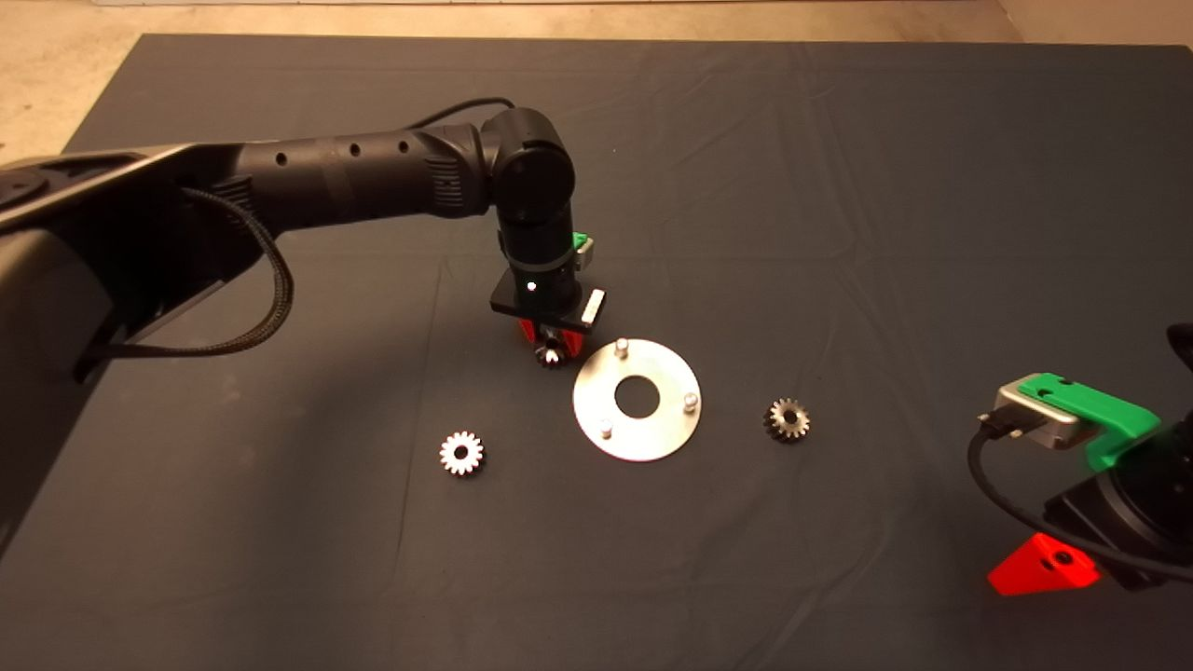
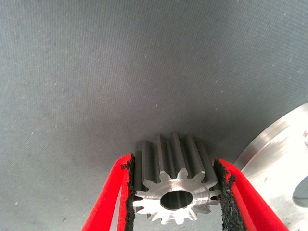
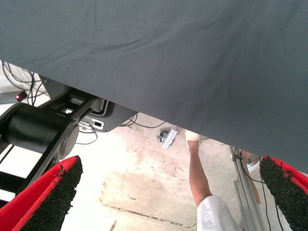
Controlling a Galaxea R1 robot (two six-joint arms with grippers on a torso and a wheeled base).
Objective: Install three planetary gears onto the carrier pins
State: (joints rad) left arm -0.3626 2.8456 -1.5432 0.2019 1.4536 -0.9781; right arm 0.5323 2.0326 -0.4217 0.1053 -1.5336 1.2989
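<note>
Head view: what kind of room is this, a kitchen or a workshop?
Probably a robot workshop or lab. A dark mat covers the table, holding a metal disc with pins and loose gears. The left gripper holds one gear.

Clamped between the black pads (image 2: pixel 222 190) of the left tool (image 2: pixel 175 197): one planetary gear (image 2: pixel 173 185), bore facing the camera, teeth running back toward the dark mat (image 2: pixel 120 72). Just beside it, off one finger, the shiny curved edge of the carrier disc (image 2: pixel 279 154).

Shiny metal disc (image 1: pixel 637 433), matt cloth mat (image 1: pixel 839 186)
</note>
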